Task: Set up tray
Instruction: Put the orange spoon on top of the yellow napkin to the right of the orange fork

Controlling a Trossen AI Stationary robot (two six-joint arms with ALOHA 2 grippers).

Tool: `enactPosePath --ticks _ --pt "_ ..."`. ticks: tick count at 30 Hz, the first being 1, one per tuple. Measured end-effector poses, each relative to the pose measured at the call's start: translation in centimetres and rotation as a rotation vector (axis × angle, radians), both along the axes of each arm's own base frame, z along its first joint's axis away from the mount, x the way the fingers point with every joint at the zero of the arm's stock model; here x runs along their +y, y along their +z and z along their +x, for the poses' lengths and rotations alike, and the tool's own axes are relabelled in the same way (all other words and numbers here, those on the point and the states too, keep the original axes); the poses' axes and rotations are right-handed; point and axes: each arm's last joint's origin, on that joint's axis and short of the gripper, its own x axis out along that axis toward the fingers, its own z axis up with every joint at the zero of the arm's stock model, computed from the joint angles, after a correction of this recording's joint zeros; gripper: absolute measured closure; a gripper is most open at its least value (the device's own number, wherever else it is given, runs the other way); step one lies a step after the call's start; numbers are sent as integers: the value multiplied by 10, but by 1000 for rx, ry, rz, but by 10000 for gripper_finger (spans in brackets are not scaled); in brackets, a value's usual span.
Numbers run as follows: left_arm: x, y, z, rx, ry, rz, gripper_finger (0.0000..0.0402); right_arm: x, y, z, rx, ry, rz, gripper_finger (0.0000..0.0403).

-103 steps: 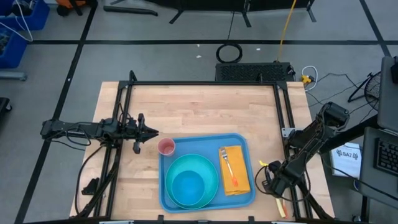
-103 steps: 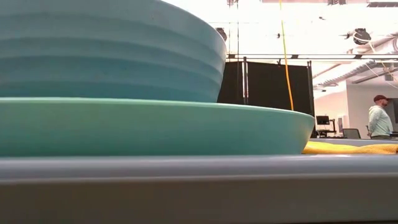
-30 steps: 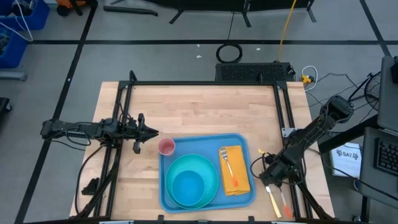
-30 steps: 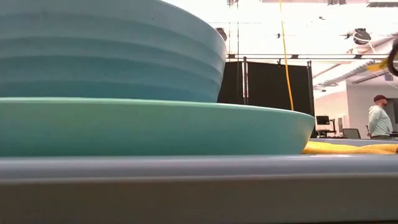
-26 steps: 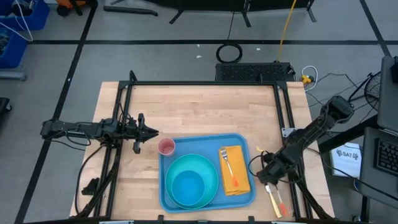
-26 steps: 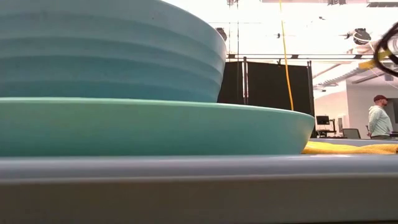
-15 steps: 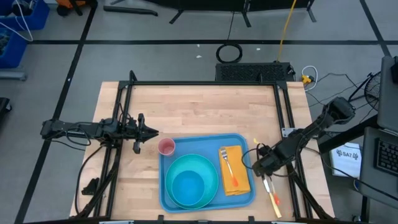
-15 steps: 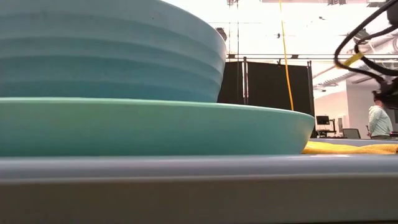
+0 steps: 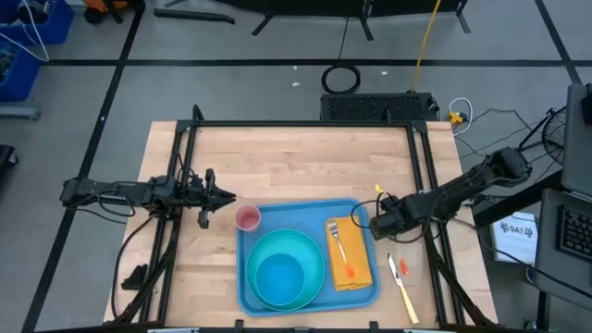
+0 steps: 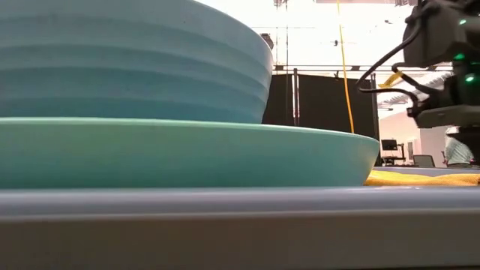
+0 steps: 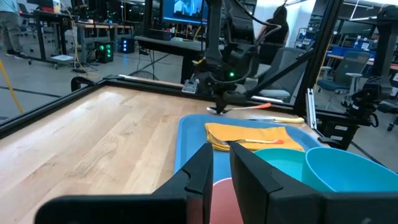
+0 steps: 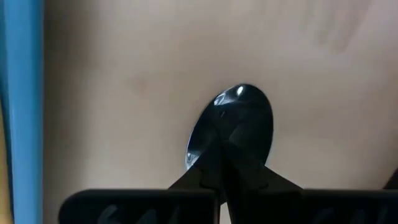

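The blue tray [image 9: 305, 205] lies at the table's near middle. It carries a turquoise plate [image 9: 310, 245] with a blue bowl [image 9: 277, 277] and a yellow napkin [image 9: 356, 268] with a fork [image 9: 339, 245]. A pink cup [image 9: 247, 218] stands at its far left corner. My right gripper [image 9: 379, 222] points down just off the tray's right edge, shut on a spoon [image 12: 233, 124]. My left gripper [image 9: 222, 196] waits level at the table's left, its fingers [image 11: 205, 168] a narrow gap apart with nothing between them. My right gripper pinches the spoon between its two shut fingers [image 12: 214, 171], right behind the bowl [image 12: 231, 146]. The fingers come from above, pointing down, and hide part of the handle. The shiny bowl sticks out below the fingertips over bare wood beside the tray's rim [image 12: 22, 93]. Whether it touches the table I cannot tell.
A knife [image 9: 400, 289] lies on the wood to the right of the tray. Black frame rails [image 9: 421, 157] run along the table's edges. Bare wood [image 9: 296, 162] fills the far half. A person [image 10: 454, 150] stands in the room behind.
My right gripper has swung from the table's near right corner toward the far edge and left, up to the tray's right side, tipping as it went and staying shut. The knife that the arm covered now shows in the open.
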Motion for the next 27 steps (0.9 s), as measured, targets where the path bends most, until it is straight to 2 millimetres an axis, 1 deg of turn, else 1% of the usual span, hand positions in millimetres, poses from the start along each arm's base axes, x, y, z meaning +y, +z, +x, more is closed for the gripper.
enactPosePath --ticks 9,12,20,23,27 --pt "0 0 0 0 0 0 344 -23 9 3 -102 -16 -185 403" --pt "0 0 0 0 0 0 344 -29 12 3 -126 -27 -222 403" --pt "0 0 0 0 0 0 344 -37 15 9 -193 -17 -238 403" --pt "0 0 0 0 0 0 344 -38 15 11 -200 10 -237 403" --pt "0 0 0 0 0 0 344 -37 19 14 -253 67 -214 403"
